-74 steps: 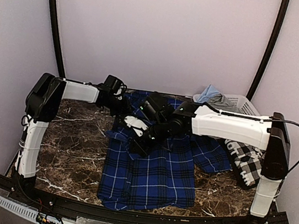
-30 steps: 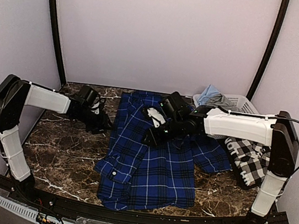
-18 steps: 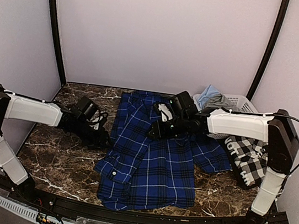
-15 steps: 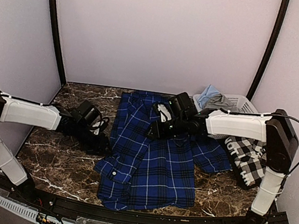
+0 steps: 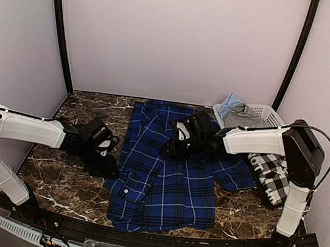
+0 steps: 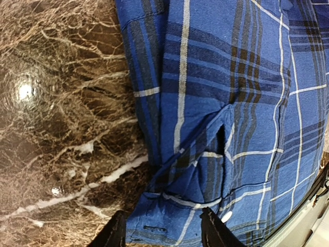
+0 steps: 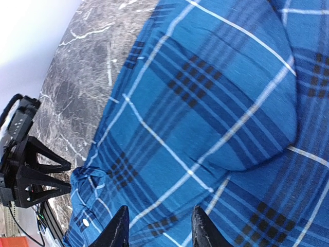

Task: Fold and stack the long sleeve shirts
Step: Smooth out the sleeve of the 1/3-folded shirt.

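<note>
Since the earlier pictures the left arm has swung away from the top of the royal blue plaid button-up shirt [image 5: 169, 182] and come down along its left edge. The right arm has drawn back from the shirt's middle toward its far right corner. The sleeve that both arms were working on then now lies folded in over the shirt's left side, with its buttoned cuff [image 5: 121, 188] at the shirt's near-left corner.

The left gripper [image 5: 106, 159] hangs just beside the shirt's left edge. In its wrist view the two fingers stand apart above the cuff with no cloth pinched between them, so it has let go. The right gripper [image 5: 171, 148] hovers over the upper part of the shirt. Its fingers [image 7: 119, 226] are also spread, with only flat plaid beneath them, and they grasp nothing.

The shirt lies spread on the dark veined marble tabletop [image 5: 65, 177]. Its body is mostly flat, and another fold of cloth lies out to its right. The black-and-white large-check shirt [image 5: 271, 175] lies folded just off the blue shirt's right edge. A white plastic basket [image 5: 266, 115] holding other cloth stands beyond the blue shirt's far right corner.

One sleeve fold looks done and released. The right side and the lengthwise folds appear still to do, and the check shirt seems already folded, so the task is probably partway through.
</note>
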You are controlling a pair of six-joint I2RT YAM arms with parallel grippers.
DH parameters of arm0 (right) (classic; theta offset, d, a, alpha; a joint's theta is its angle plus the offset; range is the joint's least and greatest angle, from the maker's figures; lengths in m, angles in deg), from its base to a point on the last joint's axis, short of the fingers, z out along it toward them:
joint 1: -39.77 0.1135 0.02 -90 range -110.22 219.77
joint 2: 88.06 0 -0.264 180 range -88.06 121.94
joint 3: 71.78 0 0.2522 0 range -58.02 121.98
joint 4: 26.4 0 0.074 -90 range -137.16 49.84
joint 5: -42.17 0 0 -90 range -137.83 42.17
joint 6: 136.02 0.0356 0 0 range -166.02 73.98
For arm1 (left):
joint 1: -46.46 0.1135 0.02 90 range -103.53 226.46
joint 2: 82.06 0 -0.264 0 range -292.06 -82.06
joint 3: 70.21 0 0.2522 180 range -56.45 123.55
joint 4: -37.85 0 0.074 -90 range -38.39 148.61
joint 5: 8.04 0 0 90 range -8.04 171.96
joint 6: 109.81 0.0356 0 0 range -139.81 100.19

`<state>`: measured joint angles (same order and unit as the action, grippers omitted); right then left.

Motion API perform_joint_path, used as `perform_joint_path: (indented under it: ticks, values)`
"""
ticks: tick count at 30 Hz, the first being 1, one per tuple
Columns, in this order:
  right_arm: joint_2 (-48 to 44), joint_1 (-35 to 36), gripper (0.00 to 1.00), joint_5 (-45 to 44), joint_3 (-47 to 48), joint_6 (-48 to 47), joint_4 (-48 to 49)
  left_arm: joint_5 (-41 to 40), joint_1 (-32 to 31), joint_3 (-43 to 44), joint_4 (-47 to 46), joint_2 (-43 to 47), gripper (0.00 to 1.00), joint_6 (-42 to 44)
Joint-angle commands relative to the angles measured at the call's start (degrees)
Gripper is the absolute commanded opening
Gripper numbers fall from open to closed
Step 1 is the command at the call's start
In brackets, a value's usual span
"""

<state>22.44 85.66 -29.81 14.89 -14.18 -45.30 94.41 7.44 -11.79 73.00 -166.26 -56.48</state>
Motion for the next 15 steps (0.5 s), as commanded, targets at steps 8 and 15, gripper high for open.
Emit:
perform_joint_path:
  ticks: [8,15]
  values:
    - [2.1,-1.4,0.38,3.4,-5.1,5.7,8.8,-0.2,-0.9,-2.1,1.6,-0.6,0.42,0.6]
    - [3.7,0.1,0.38,3.4,-5.2,7.0,9.6,0.4,-1.3,-2.2,1.3,-1.7,0.36,1.1]
